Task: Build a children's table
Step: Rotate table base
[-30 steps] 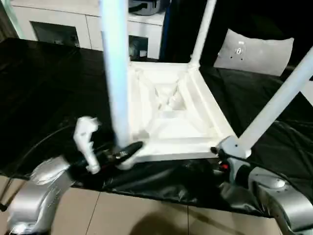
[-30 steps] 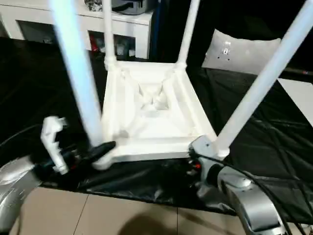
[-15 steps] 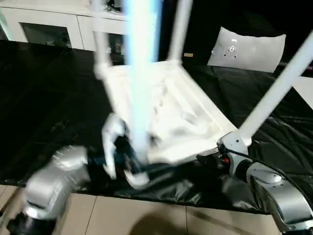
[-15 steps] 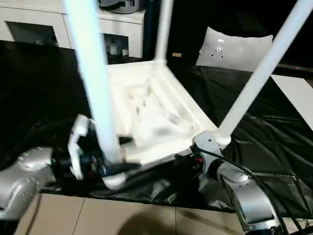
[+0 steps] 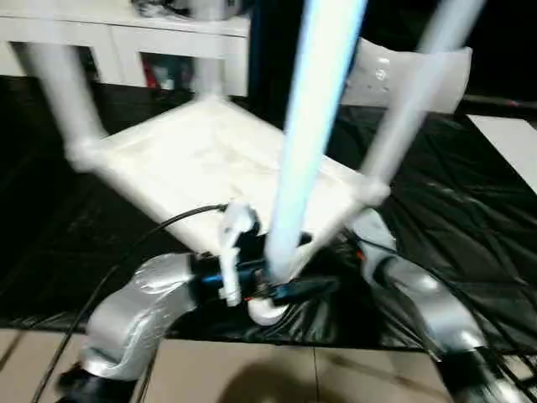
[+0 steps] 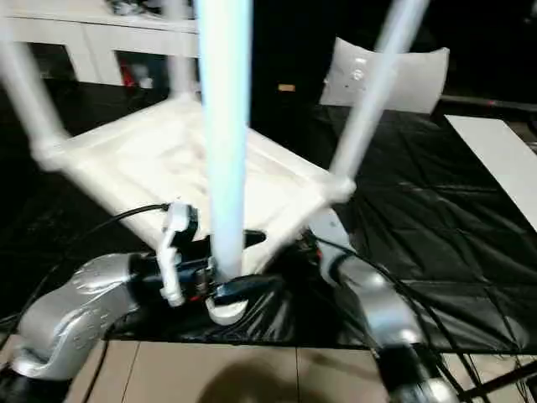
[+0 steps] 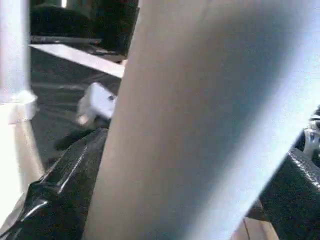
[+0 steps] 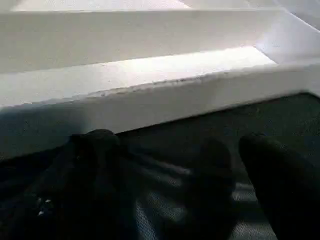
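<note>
Upended on the black-draped tabletop [image 5: 470, 218], the children's table [image 5: 193, 159] sits corner-on to the robot, its ribbed underside up and its legs in the air. The coming move turns on the nearest leg [image 5: 306, 143]. Its long axis runs steeply up from the near corner socket and leans slightly right in the head views. The left hand [image 5: 302, 264] is the closer one, its two black fingers clasped on either side of that leg just above the socket, at the tabletop's front edge. The right hand [image 8: 180, 155] waits with fingers spread and nothing between them, low by the rim near the right corner, whose leg stands just beyond it. A second ago the table's near edge lay square to the robot, with the gripped leg off to the left. Now the top has swung round so that corner points at the robot, the leg near centre, the left hand having travelled with it. A white cabinet [image 5: 126, 42] stands behind.
</note>
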You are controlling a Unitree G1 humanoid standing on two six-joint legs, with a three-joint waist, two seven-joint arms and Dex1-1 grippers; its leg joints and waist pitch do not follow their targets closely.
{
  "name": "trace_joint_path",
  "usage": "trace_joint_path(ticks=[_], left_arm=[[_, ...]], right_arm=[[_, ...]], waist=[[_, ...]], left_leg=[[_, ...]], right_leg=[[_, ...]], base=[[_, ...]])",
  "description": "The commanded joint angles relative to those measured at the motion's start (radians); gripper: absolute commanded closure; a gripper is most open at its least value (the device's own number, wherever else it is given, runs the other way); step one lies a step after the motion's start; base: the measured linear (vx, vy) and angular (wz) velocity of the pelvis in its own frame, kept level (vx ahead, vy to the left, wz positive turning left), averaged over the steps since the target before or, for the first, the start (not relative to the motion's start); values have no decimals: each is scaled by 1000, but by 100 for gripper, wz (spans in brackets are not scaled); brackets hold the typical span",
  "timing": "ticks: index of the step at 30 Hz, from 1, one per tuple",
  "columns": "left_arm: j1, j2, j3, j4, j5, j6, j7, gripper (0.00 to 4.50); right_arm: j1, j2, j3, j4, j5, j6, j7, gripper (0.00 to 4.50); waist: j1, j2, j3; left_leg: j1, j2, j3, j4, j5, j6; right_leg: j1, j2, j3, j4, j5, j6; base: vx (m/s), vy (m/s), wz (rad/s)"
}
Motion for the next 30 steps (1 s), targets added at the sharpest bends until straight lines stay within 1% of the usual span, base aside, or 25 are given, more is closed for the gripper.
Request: trace_joint_path(ticks=[1,2,3,4,6,7,8,9,10,11,12,13,14,16,17,18,19,20,21,22,24,26,28,29,30], left_arm=[[-18,-30,-67,-5,2,-22,-1,4],[-24,-36,-67,4,11,-31,7,4],[-32,-44,-67,16,20,-41,18,4],[-41,-53,-67,28,31,-50,30,4],[-57,-69,-68,54,58,-72,52,4],[-70,-82,-69,82,96,-104,82,4],[-77,-89,-69,98,115,-121,97,4],[-91,-101,-67,133,157,-159,137,4],[-110,-113,-63,175,204,-202,183,4],[-117,-117,-61,190,220,-217,200,4],[-127,-120,-59,212,241,-238,224,4],[-152,-130,-38,256,266,-276,266,4],[-154,-131,-36,260,268,-278,269,4],[-179,-137,-11,303,289,-319,304,4],[-194,-141,4,328,297,-336,324,4],[-204,-145,13,347,304,-350,337,4],[-215,-147,21,365,313,-367,352,4],[-215,-147,21,365,313,-367,352,4],[-226,-150,29,385,322,-382,366,4],[-251,-154,46,426,345,-406,414,4],[-262,-157,55,445,362,-419,451,4],[-260,-158,55,447,369,-415,462,4],[-253,-156,52,441,361,-407,446,4],[-253,-156,52,441,361,-407,446,4],[-239,-147,49,426,354,-407,425,4]], right_arm=[[-44,53,58,15,9,-50,5,0],[-57,65,56,37,7,-59,-1,0],[-74,81,51,67,4,-72,-10,0],[-88,92,47,92,1,-84,-18,0],[-110,107,39,134,-5,-107,-32,0],[-119,112,31,155,-9,-115,-46,0],[-124,116,26,169,-12,-123,-52,0],[-128,116,14,185,-16,-130,-65,0],[-131,113,0,206,-20,-140,-80,0],[-130,111,-5,210,-21,-141,-85,0],[-130,107,-13,220,-21,-144,-93,0],[-118,88,-47,229,-16,-132,-123,0],[-117,86,-50,229,-15,-131,-125,0],[-99,57,-77,237,-17,-136,-143,0],[-82,39,-99,235,-9,-131,-142,0],[-73,29,-111,236,-4,-130,-142,0],[-64,21,-127,237,5,-131,-142,0],[-64,21,-127,237,5,-131,-142,0],[-54,15,-143,234,14,-134,-142,0],[-26,-1,-168,211,32,-147,-130,0],[-8,-11,-182,188,44,-157,-121,0],[10,-15,-195,145,61,-167,-109,0],[27,-15,-208,98,83,-175,-91,0],[27,-15,-208,98,83,-175,-91,0],[41,-19,-210,62,95,-179,-74,0]], waist=[[18,15,-49],[18,15,-51],[18,16,-52],[17,17,-53],[20,17,-53],[22,17,-53],[21,18,-53],[25,14,-53],[29,16,-53],[31,13,-52],[35,14,-52],[38,15,-52],[39,16,-53],[47,14,-54],[47,17,-52],[50,16,-51],[59,12,-50],[60,12,-50],[60,11,-48],[62,10,-49],[62,9,-48],[60,9,-49],[62,8,-51],[62,8,-53],[64,7,-55]], left_leg=[[-17,74,-22,-84,-57,20],[-17,75,-21,-82,-38,24],[-18,75,-21,-81,-9,33],[-17,76,-19,-81,-3,39],[-15,77,-18,-79,-4,41],[-13,78,-16,-79,-8,42],[-14,79,-16,-79,-8,43],[-14,80,-15,-80,-13,42],[-10,80,-13,-80,-15,41],[-10,80,-12,-80,-18,43],[-9,81,-12,-79,-16,40],[-9,80,-12,-81,-20,35],[-8,81,-11,-81,-18,32],[-6,81,-9,-81,-11,35],[-7,80,-7,-80,-13,33],[-4,79,-5,-80,-20,32],[-3,79,-2,-80,-45,31],[-5,78,-2,-82,-50,31],[-7,79,-2,-82,-65,30],[-5,78,-2,-82,-75,30],[-5,79,-1,-82,-82,29],[-10,80,-3,-83,-87,31],[-10,80,-2,-81,-74,39],[-10,81,-1,-81,-63,46],[-11,81,-2,-80,-44,54]], right_leg=[[55,-108,62,-66,-90,-253],[55,-108,62,-63,-60,-257],[56,-106,60,-57,-8,-269],[55,-106,58,-55,11,-279],[55,-106,58,-55,15,-284],[55,-107,58,-56,7,-288],[55,-107,58,-56,10,-289],[57,-106,58,-57,4,-285],[54,-107,58,-57,-2,-282],[54,-106,58,-61,-8,-276],[56,-108,59,-57,-6,-274],[54,-106,58,-57,-4,-267],[55,-107,59,-56,3,-266],[54,-108,59,-55,20,-265],[52,-106,59,-55,19,-263],[50,-105,58,-58,11,-260],[51,-107,60,-60,-17,-254],[51,-108,60,-62,-31,-249],[51,-109,60,-66,-69,-241],[50,-108,59,-69,-97,-228],[48,-109,60,-72,-115,-221],[50,-110,58,-73,-141,-212],[48,-110,58,-72,-132,-210],[46,-109,58,-71,-117,-214],[47,-110,57,-68,-94,-218]], base=[[0,0,0],[0,0,0],[0,0,0],[0,0,0],[0,0,0],[0,0,0],[0,0,0],[0,0,0],[0,0,0],[0,0,0],[0,0,0],[0,0,0],[0,0,0],[0,0,0],[0,0,0],[0,0,0],[0,0,0],[0,0,0],[0,0,0],[0,0,0],[0,0,0],[0,0,0],[0,0,0],[0,0,0],[0,0,0]])
